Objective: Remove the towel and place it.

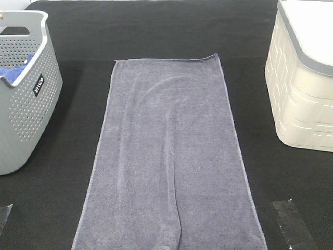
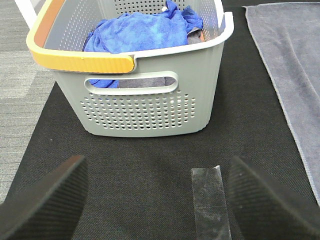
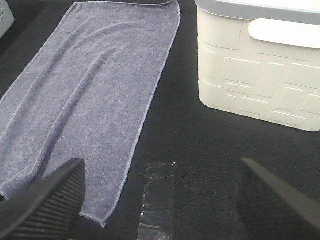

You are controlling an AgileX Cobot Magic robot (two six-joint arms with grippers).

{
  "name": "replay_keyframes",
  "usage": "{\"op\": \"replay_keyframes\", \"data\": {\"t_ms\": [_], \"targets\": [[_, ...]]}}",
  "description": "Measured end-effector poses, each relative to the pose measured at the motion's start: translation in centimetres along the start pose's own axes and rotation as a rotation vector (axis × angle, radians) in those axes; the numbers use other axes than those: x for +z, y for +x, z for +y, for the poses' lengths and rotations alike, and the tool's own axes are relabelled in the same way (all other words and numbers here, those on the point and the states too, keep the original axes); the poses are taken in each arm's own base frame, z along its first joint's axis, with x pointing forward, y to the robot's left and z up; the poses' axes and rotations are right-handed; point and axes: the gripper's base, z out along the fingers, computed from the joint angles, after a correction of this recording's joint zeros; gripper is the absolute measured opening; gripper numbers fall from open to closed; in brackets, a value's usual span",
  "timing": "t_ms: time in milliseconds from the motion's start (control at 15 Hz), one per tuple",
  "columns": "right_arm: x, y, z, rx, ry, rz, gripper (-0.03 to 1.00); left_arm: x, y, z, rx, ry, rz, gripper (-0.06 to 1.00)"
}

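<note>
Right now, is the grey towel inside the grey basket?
No. The towel lies spread flat on the black mat, apart from the grey basket, which holds a blue cloth.

A long slate-grey microfibre towel (image 1: 169, 156) is lying on black cloth (image 1: 156, 31), a bright blue cloth (image 2: 140, 30) showing in the perforated grey plastic basket (image 2: 145, 110).

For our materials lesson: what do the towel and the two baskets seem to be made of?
Towel: soft napped cloth, probably microfibre; matte pile, stitched hem.
Grey basket: moulded plastic, smooth, perforated walls.
Cream basket: likely plastic too; satin sheen, embossed block pattern.

small black label on grey basket (image 1: 23, 99), seemingly illegible
</note>
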Motion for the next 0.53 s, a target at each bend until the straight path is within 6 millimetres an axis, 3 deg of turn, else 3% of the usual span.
{"op": "replay_keyframes", "data": {"t_ms": [533], "targets": [[0.0, -0.01, 0.04, 0.002, -0.005, -0.001, 0.76, 0.0, 0.0, 0.0, 0.0, 0.0, 0.0, 0.73]]}}
